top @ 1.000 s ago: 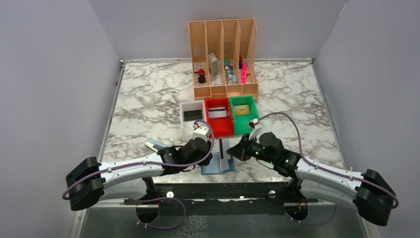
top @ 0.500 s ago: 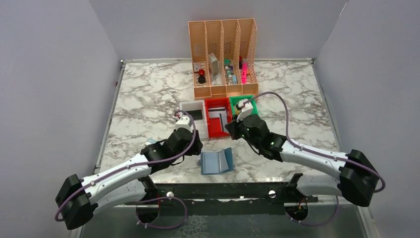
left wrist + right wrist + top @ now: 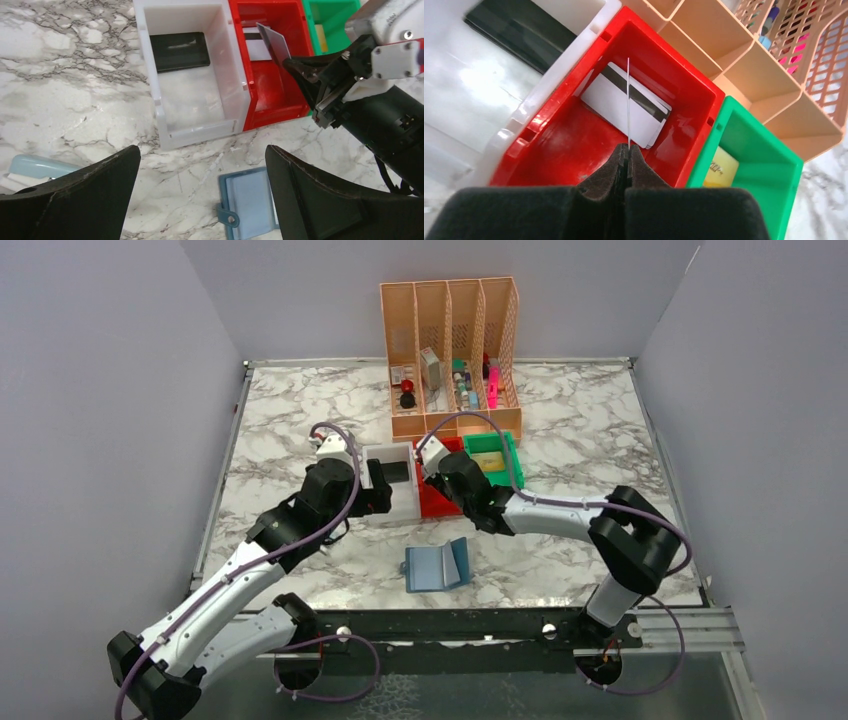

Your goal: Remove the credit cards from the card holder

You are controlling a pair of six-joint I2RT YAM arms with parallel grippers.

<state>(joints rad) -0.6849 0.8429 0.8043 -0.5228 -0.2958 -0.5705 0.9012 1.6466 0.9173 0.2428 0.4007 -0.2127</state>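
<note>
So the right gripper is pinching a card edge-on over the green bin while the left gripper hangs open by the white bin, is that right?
Not quite: the card pinched in the right gripper is over the red bin, not the green one, as both wrist views show. The left gripper does hang open by the white bin.
</note>
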